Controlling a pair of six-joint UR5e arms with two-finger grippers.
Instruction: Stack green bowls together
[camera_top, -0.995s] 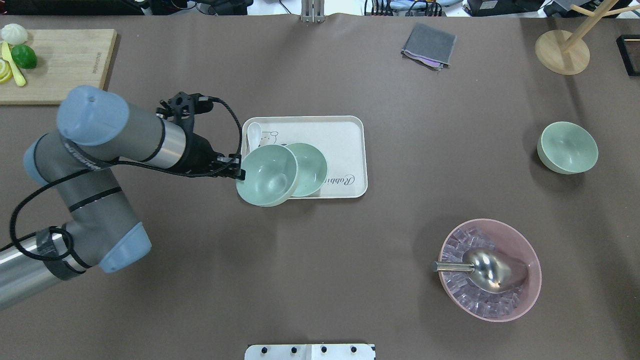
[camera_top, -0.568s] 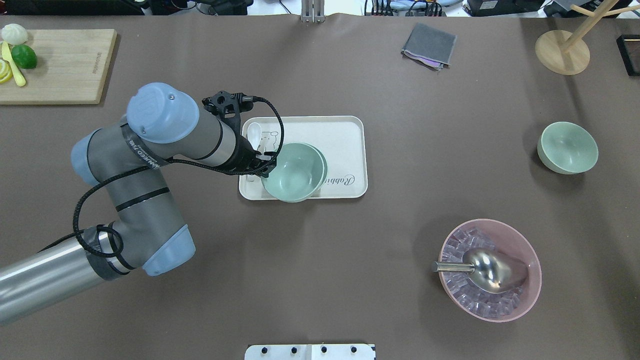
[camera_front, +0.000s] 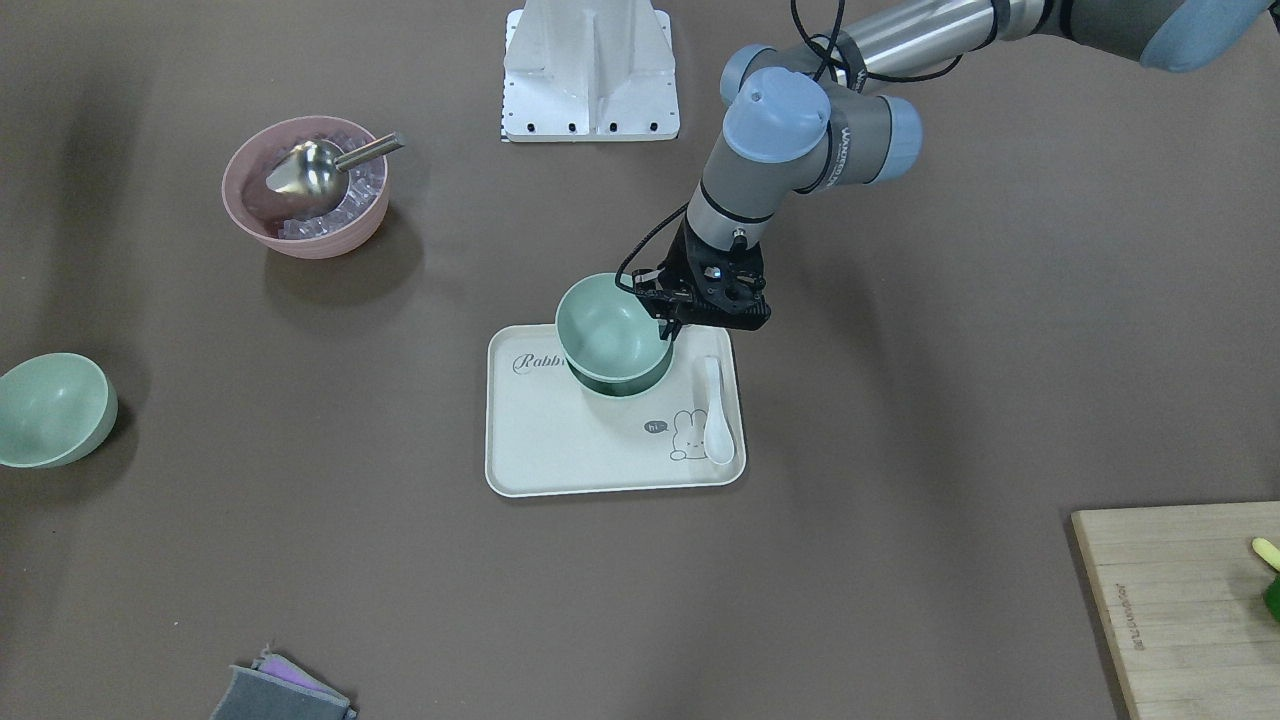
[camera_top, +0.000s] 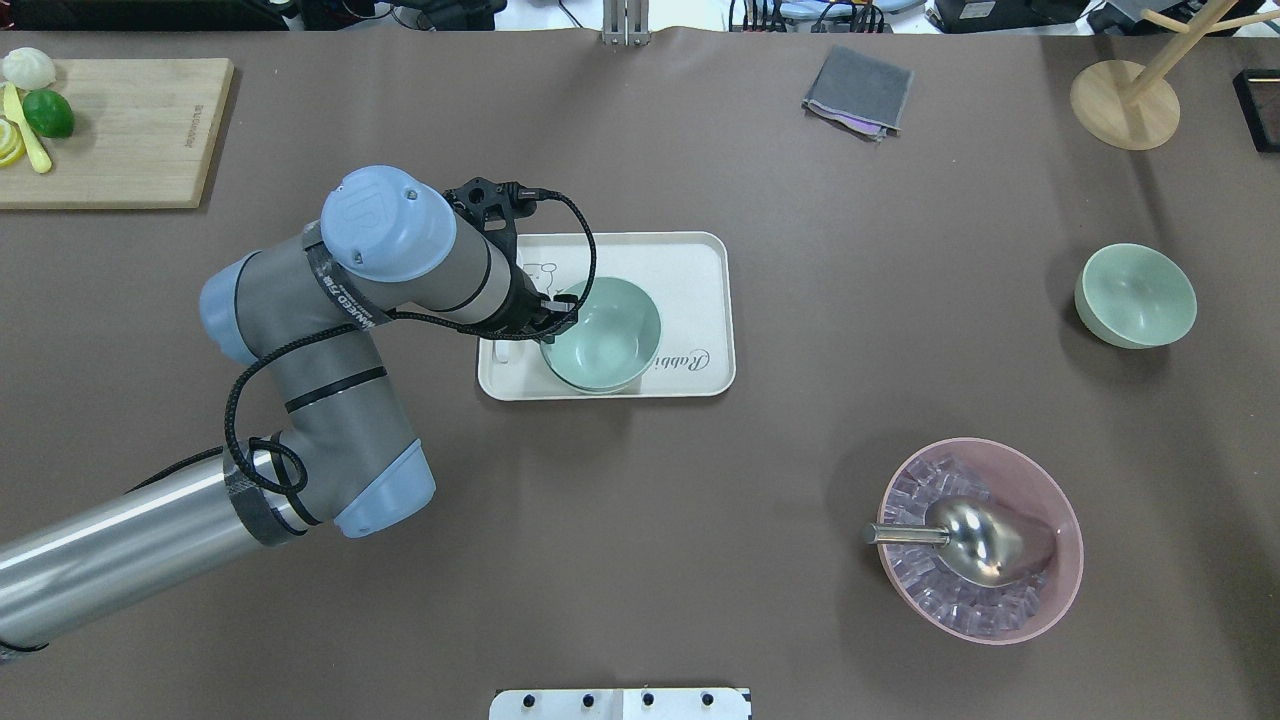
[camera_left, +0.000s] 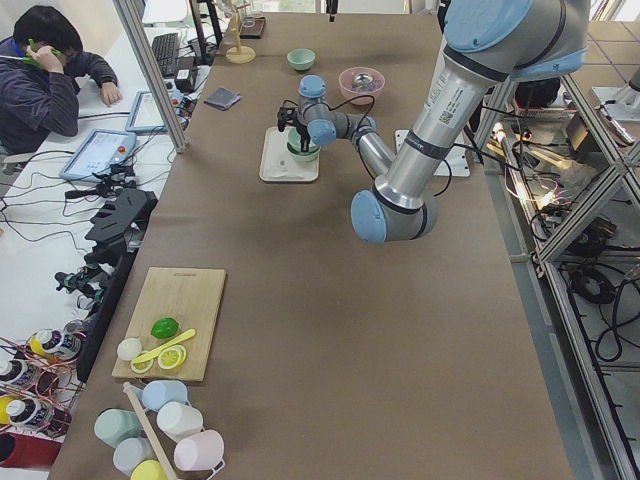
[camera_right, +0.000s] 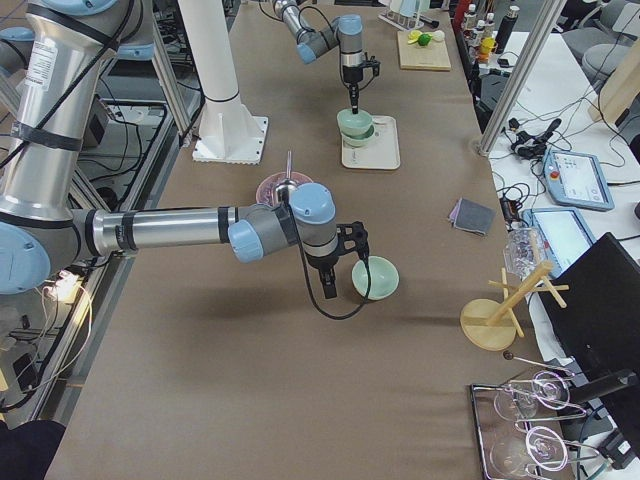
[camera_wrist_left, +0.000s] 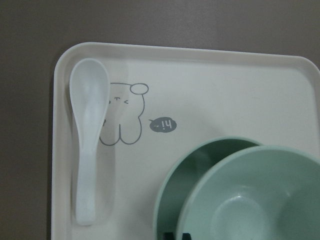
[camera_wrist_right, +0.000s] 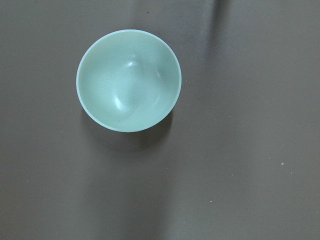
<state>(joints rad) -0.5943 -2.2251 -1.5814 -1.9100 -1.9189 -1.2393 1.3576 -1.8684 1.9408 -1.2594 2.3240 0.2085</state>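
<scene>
We hold the upper green bowl (camera_front: 608, 320) in the left claw (camera_front: 670, 325), whose jaws are closed narrow on the rim at the edge nearest the wrist. We grip at the rim for two reasons: the bowl hangs mouth up, and its whole underside is free to enter another bowl. Just under and ahead of the claw, the lower green bowl (camera_front: 620, 388) stands on the tray (camera_front: 560, 455). In the left wrist view a crescent of the lower bowl's inside shows on the side toward the spoon (camera_front: 714, 400). From this we judge the upper bowl to be raised or slightly off centre, and we cannot tell whether the two walls touch. The spoon lies flat on the tray beside the claw, apart from both bowls, so it does not obstruct the descent. We judge the step in hand to be lowering and seating, with release due only once the bowl rests in its mate. The third green bowl (camera_top: 1135, 295) sits upright on the bare surface (camera_top: 640, 560), well apart from the left claw. It is close by the right claw (camera_right: 329, 288), within that wrist camera's view, presumably for the next pick. The right claw shows in a side view only, so we cannot tell whether it is wide or narrow.
</scene>
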